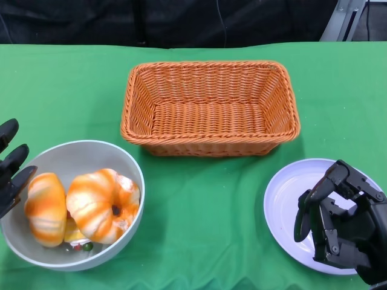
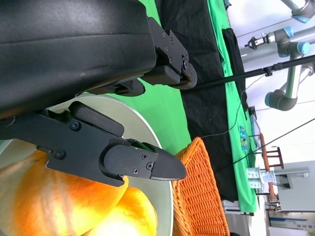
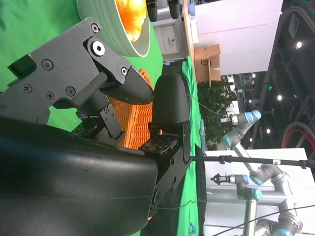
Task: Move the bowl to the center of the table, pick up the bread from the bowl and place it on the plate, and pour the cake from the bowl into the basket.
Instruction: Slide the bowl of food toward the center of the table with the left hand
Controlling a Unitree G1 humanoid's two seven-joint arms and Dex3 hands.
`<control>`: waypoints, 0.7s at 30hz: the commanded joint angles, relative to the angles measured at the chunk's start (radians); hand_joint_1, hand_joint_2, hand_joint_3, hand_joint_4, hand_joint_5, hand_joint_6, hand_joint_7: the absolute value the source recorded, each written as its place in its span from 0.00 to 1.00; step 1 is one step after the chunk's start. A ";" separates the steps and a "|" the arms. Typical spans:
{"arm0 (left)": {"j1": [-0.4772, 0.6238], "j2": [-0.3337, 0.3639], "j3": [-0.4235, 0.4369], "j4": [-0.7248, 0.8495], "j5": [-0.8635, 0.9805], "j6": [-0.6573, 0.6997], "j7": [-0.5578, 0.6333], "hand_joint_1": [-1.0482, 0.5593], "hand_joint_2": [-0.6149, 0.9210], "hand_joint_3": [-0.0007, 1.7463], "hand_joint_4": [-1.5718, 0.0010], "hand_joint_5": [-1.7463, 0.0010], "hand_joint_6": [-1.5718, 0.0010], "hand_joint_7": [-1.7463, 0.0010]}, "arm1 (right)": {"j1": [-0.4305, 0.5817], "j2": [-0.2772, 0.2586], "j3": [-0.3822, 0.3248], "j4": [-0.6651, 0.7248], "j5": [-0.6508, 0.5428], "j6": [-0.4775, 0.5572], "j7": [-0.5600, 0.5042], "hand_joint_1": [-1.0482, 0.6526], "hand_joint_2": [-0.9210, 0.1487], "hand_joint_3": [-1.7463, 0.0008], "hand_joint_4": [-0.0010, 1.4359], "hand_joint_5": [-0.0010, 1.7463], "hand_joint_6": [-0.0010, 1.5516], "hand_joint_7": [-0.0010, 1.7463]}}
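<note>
The left hand (image 1: 12, 166) shows only its black fingers at the lower left edge of the head view, spread apart and reaching inward, holding nothing; its forearm is out of frame. The right hand (image 1: 341, 220) sits at the lower right, back of the hand upward, fingers bent and nearly closed with a gap beside the thumb, gripping nothing.

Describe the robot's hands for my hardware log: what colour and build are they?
Both hands are matte black. The right hand is built from blocky, angular segments with small screws and open linkages between them. The left hand shows only smooth, rounded black fingertips at the head view's edge. Up close, its fingers carry screw heads, behind them a rounded glossy black shell.
</note>
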 commanded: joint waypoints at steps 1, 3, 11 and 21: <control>0.021 -0.013 -0.011 -0.023 0.002 0.029 -0.002 0.25 1.00 0.11 0.75 1.00 0.78 1.00 | -0.003 -0.019 -0.006 -0.002 0.000 -0.005 0.001 0.55 0.39 0.24 0.57 1.00 0.39 0.94; 0.030 -0.022 -0.015 -0.044 -0.001 0.039 -0.004 0.25 1.00 0.11 0.76 1.00 0.79 1.00 | -0.003 -0.019 -0.006 -0.002 -0.002 -0.005 0.000 0.54 0.40 0.24 0.57 1.00 0.40 0.94; 0.081 -0.068 -0.031 -0.181 -0.017 0.118 0.009 0.27 1.00 0.12 0.77 1.00 0.82 1.00 | -0.007 -0.019 -0.007 0.007 -0.008 -0.010 -0.001 0.53 0.40 0.24 0.57 1.00 0.40 0.94; 0.140 -0.104 -0.071 -0.338 0.046 0.181 0.108 0.24 1.00 0.13 0.76 1.00 0.81 1.00 | -0.009 -0.019 -0.007 0.016 -0.007 -0.015 0.003 0.53 0.40 0.25 0.57 1.00 0.39 0.94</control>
